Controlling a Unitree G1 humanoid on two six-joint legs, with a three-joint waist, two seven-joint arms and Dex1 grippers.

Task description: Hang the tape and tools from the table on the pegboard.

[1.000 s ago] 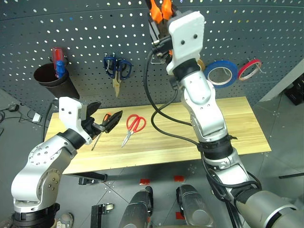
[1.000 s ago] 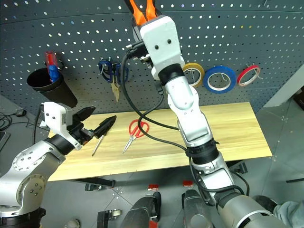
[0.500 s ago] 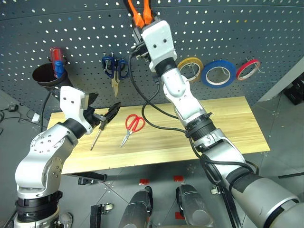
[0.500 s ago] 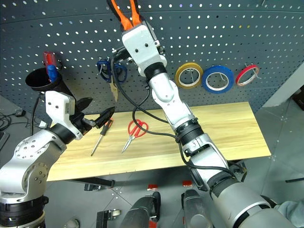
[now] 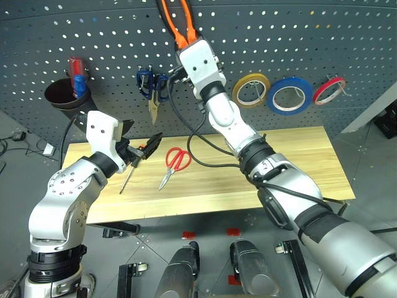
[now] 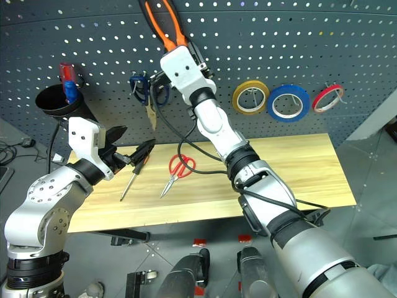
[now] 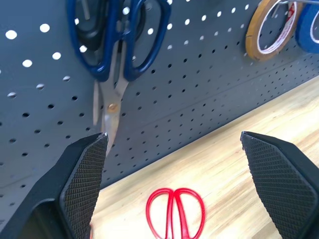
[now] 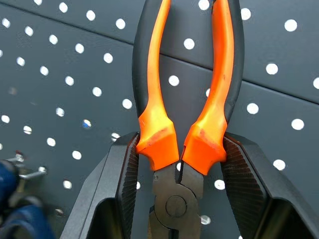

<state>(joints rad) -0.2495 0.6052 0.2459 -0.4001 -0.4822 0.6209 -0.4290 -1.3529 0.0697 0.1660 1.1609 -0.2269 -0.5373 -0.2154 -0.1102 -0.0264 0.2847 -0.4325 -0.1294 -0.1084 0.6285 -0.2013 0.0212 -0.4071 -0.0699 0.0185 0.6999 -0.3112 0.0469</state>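
Observation:
The pliers [image 5: 176, 21], with orange-and-black handles pointing up, are close against the pegboard [image 5: 322, 43]. My right gripper [image 8: 182, 145] is shut on them just above their pivot. The blue tape [image 5: 289, 94] hangs on the pegboard between a yellow roll [image 5: 251, 89] and a thin red roll [image 5: 329, 90]. Red-handled scissors [image 5: 175, 162] and the slim screwdriver [image 5: 128, 178] lie on the left part of the table [image 5: 298, 158]. My left gripper [image 5: 140, 149] hovers open above the screwdriver, left of the scissors, with nothing between its fingers.
Dark blue-handled scissors [image 5: 152, 92] hang on the pegboard left of the pliers. A black cup [image 5: 64, 97] holding red and blue handles is mounted at the board's far left. A black cable [image 5: 192, 133] loops from my right arm over the table.
My right arm has stretched out toward the pegboard, carrying the pliers left and closer to the board. The left gripper has hardly moved and stays open.

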